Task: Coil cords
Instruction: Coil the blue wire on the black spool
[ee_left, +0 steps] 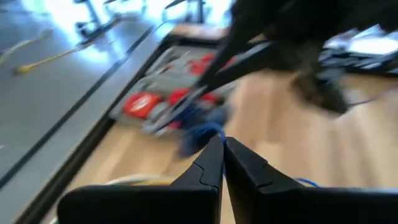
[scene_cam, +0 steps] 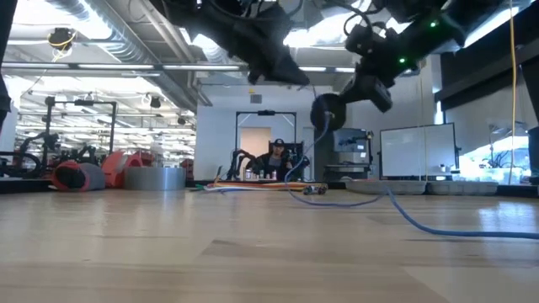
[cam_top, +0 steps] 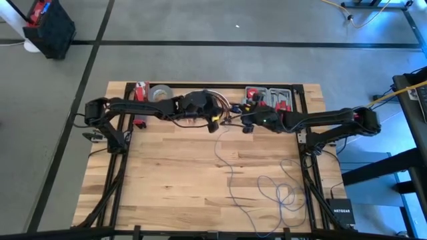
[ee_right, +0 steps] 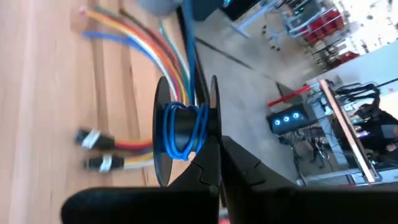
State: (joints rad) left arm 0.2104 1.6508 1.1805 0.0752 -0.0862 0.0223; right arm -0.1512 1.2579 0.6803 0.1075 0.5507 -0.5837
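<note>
A: Tabletop (cam_top: 167, 180) first: butcher-block wood, with both arms reaching in from its left and right sides and meeting near the middle of its far edge.

B: And the cord (cam_top: 267, 190)?

A: Most of it lies slack on the near right part of the wood, in a few loose loops. From there one strand runs back toward the far edge and rises to the spool (ee_right: 180, 134).

B: So which way does it point?

A: Its long run goes roughly near to far, from the loops up to the arms. In the low view it climbs off the wood to the spool hanging overhead.

B: Which step is this?

A: I'd judge winding, early on. The right wrist view shows only a few blue turns around the spool's core, between two dark flanges.

B: End effectors?

A: The right end effector (ee_right: 219, 163) has its fingers pressed together at the spool's flange; whether they pinch its edge I cannot tell. The left end effector (ee_left: 222, 163) is also pressed together, with blue cord just beyond its tips, and I cannot tell if it grips any.

B: Next move?

A: Probably feeding more slack onto the core while the spool is kept steady, with light tension so turns stay between the flanges.

B: Anything nearby?

A: A short bundle of coloured cables (ee_right: 134, 34) lies just beside the spool, so the cord could snag there.
</note>
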